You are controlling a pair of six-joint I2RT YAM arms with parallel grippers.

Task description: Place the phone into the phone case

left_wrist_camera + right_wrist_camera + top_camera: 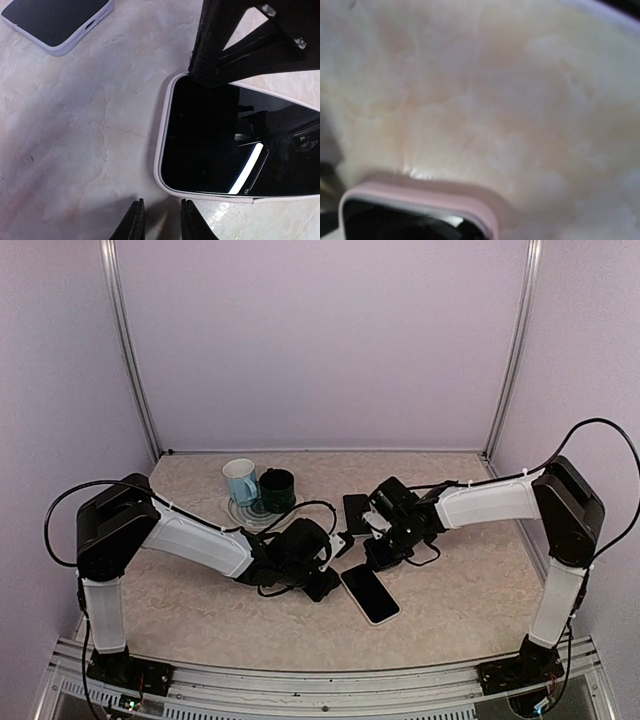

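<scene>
Phone (210, 150) — closed right gripper (207, 62) at its corner, left fingers (134, 222) ajar.

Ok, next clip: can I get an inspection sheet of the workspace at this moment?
Surface: beige marbled tabletop, nothing spilled that shows.
Job's things: phone lies flat, screen up, framed by the pale pink case; whether it is fully seated cannot be told.
Clutter: light blue mug and dark mug by a round mat; a second dark, pale-rimmed slab, phone or case unclear.
Grippers: left gripper slightly open, empty, beside the phone; right gripper shut, its tip at the phone's end edge.
Cables: black cables loop off both arms, clear of the phone.
Surroundings: lilac walls, metal frame posts.
</scene>
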